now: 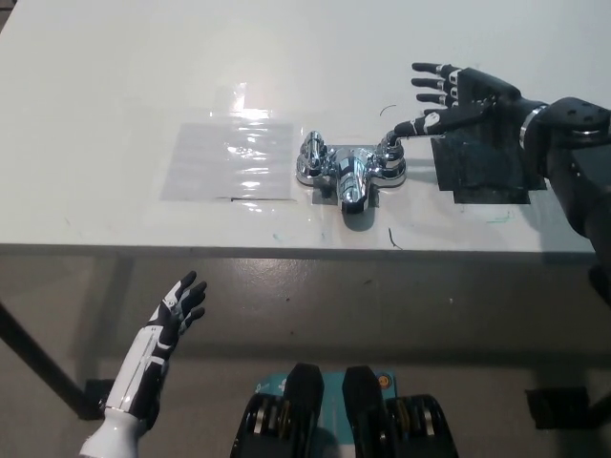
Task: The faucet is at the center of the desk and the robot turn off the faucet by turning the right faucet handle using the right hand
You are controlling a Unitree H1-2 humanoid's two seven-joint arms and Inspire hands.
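Note:
A chrome faucet [349, 172] sits at the middle of the white desk [115, 105], spout pointing toward the front edge. Its right handle [392, 153] has a lever reaching right and back; the left handle [311, 155] stands on the other side. My black right hand [461, 98] is open, fingers spread, just right of and behind the right handle, with its lowest finger touching or lying over the lever's end. My white left hand [170, 315] rests open below the desk's front edge at lower left.
A clear plastic sheet [231, 157] lies left of the faucet. A dark mat [482, 167] lies right of it, under my right forearm. The desk's front edge [286, 248] runs across the picture's middle.

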